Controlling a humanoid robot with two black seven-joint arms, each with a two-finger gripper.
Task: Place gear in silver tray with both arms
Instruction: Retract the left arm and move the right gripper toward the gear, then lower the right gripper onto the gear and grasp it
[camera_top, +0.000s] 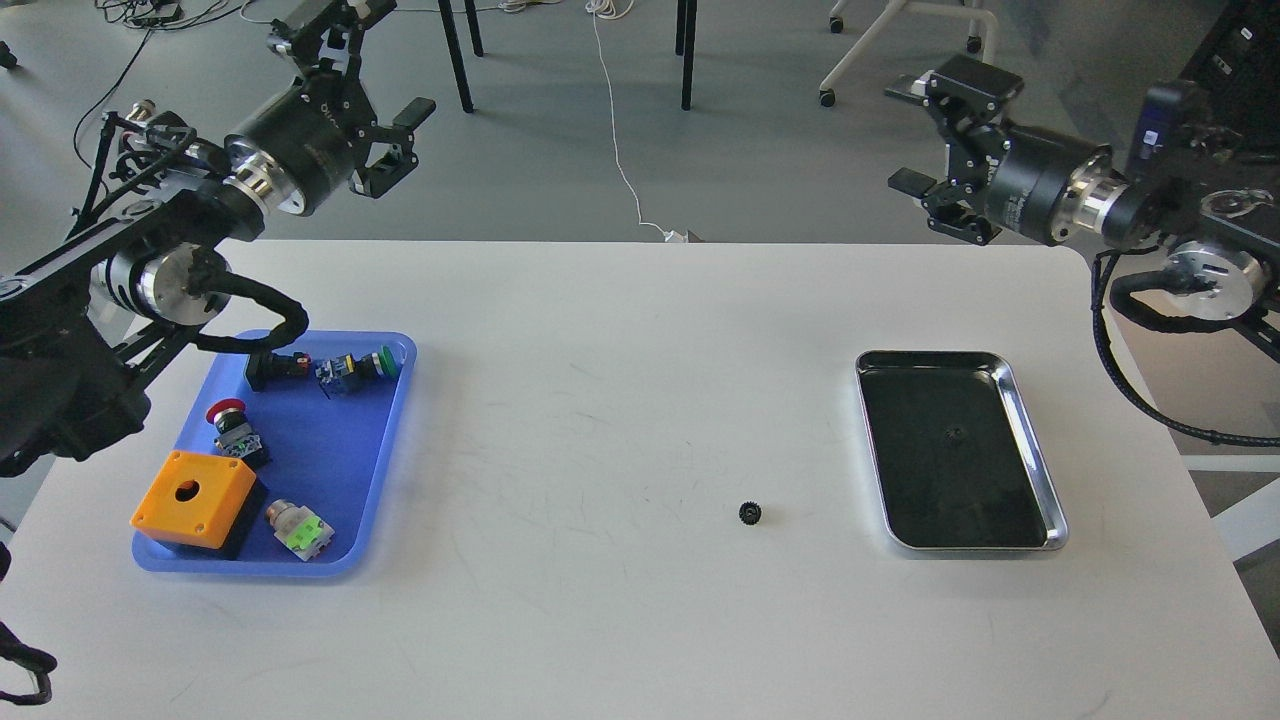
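Observation:
A small black gear (750, 514) lies alone on the white table, a short way left of the silver tray (930, 353). The tray sits at the right and its dark mirror-like bottom holds only a tiny dark spot. My left gripper (372, 62) is raised high at the far left, above the table's back edge. It is open and empty. My right gripper (928, 130) is raised at the far right, beyond the back edge and behind the tray. It is open and empty. Both grippers are far from the gear.
A blue plastic tray (390, 440) at the left holds an orange box (192, 497), a red push button (228, 412), a green push button (370, 365) and other small parts. Chair and table legs and cables stand on the floor behind the table.

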